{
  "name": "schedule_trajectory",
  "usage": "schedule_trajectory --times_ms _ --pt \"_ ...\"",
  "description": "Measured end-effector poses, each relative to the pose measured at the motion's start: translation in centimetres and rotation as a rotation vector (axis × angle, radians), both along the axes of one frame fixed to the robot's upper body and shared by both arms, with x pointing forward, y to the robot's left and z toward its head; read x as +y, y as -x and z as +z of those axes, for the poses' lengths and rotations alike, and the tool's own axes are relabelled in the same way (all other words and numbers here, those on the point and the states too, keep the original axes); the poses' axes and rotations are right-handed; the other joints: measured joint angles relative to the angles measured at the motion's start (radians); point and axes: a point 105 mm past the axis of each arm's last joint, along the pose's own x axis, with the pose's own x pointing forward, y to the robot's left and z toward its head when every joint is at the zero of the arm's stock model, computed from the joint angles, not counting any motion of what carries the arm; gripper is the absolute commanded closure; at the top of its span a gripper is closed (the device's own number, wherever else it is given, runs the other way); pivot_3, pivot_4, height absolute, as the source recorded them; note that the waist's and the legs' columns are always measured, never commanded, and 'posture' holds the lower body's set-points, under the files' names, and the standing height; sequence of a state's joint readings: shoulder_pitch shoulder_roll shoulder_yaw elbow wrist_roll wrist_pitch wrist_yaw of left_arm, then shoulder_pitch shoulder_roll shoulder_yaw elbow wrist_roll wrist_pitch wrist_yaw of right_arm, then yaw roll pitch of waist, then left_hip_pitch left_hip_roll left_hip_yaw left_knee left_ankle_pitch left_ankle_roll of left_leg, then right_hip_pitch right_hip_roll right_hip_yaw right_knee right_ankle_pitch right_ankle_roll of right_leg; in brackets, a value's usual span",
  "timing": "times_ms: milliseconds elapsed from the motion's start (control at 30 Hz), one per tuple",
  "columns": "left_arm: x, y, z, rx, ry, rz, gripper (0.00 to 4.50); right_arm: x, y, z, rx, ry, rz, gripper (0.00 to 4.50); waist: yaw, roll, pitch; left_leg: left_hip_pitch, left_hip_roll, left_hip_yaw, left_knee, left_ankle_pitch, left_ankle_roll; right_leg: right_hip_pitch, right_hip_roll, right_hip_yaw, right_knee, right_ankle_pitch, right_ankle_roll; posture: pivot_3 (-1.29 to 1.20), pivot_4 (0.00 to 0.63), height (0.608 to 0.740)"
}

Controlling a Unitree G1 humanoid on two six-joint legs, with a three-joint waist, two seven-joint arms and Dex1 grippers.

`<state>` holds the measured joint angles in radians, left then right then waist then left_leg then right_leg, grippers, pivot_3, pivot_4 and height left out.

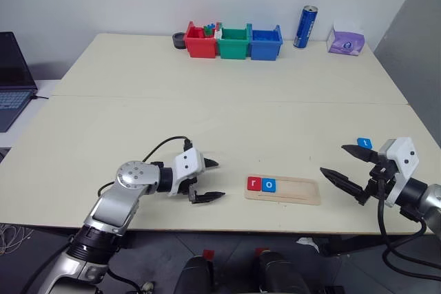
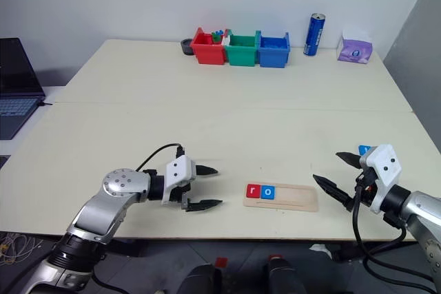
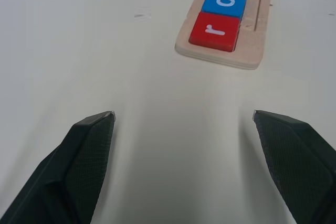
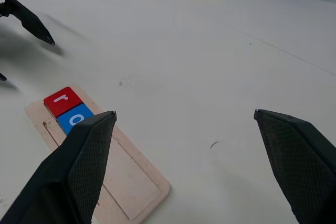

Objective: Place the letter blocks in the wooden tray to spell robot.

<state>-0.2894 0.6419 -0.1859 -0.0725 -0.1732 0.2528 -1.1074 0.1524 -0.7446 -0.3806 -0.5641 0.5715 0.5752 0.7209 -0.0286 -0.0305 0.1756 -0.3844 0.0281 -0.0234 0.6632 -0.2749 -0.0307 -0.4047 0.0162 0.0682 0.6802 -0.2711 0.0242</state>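
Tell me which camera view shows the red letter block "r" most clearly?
The left wrist view: the red r block is large there, its letter plain, at the wooden tray's end beside the blue o block. The right wrist view shows it smaller; both eye views show it tiny.

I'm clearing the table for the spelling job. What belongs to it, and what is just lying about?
Job: tray, red r, blue o, blue t.
Lying about: three bins, can, purple pack, laptop.

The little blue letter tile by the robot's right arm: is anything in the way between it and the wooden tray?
Only the open right end effector sits between the small blue letter tile and the long pale wooden tray; otherwise bare table.
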Motion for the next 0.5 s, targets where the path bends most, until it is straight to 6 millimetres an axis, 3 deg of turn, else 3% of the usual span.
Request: schedule_trajectory --times_ms 500 --pt "-2.4 -1.1 2.5 -0.048 0.058 -0.132 0.04 -0.6 1.7 -1.4 0.043 -0.005 -0.135 0.00 0.001 0.000 0.000 0.000 -0.001 0.000 0.000 0.000 0.000 0.000 0.000 0.000 0.000 0.000 0.000 0.00 0.150 0.740"
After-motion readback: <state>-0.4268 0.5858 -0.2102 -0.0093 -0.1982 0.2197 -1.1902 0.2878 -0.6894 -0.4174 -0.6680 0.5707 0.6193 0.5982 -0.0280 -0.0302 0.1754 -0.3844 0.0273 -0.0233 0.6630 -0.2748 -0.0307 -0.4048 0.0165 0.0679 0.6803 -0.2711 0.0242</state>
